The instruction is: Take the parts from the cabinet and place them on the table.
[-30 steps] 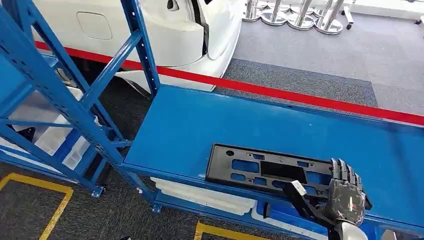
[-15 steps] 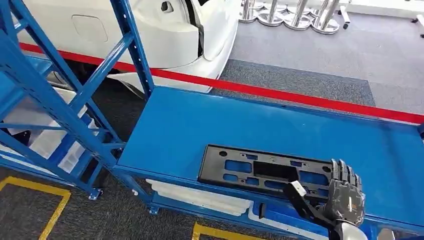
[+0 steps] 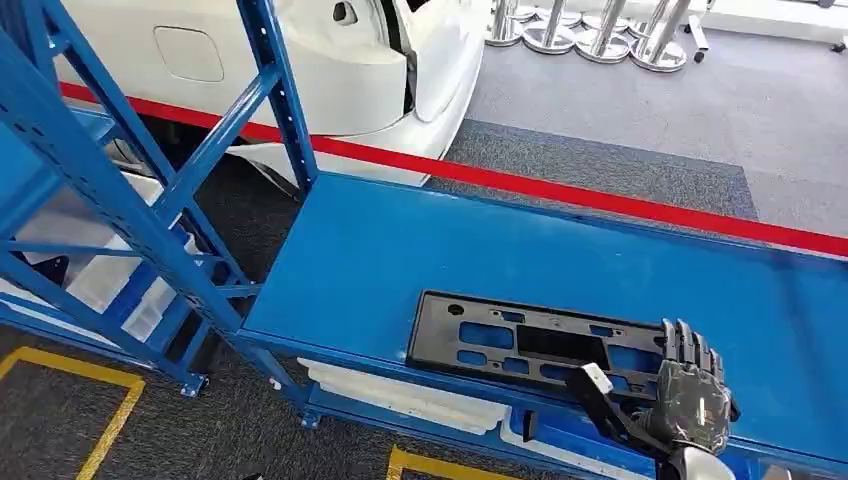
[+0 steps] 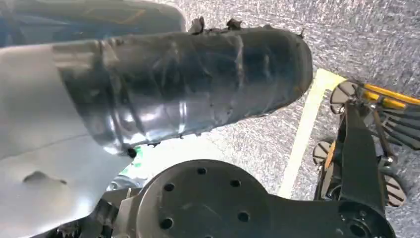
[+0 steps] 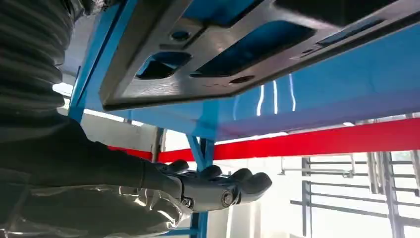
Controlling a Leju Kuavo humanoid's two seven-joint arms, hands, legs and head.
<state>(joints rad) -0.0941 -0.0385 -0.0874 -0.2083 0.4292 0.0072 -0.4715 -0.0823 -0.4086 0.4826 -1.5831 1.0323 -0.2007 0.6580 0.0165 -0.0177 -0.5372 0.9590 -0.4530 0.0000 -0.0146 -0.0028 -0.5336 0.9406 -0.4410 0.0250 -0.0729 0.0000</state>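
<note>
Grey carpet floor (image 3: pixel 620 90), red stripe (image 3: pixel 600 192), yellow floor markings (image 3: pixel 110 420).

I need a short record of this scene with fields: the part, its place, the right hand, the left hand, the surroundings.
part: black plastic panel with cut-outs, lying flat
place: near front edge of the blue table
right hand: at the panel's right end, fingers over its top; grip cannot be confirmed
left hand: state cannot be told from the left wrist view
surroundings: blue rack at left, white car body and red barrier tape behind

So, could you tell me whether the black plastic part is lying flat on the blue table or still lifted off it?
Flat, as far as the head view shows: the black part lies on the blue table, and the right hand rests at its near right end.
</note>
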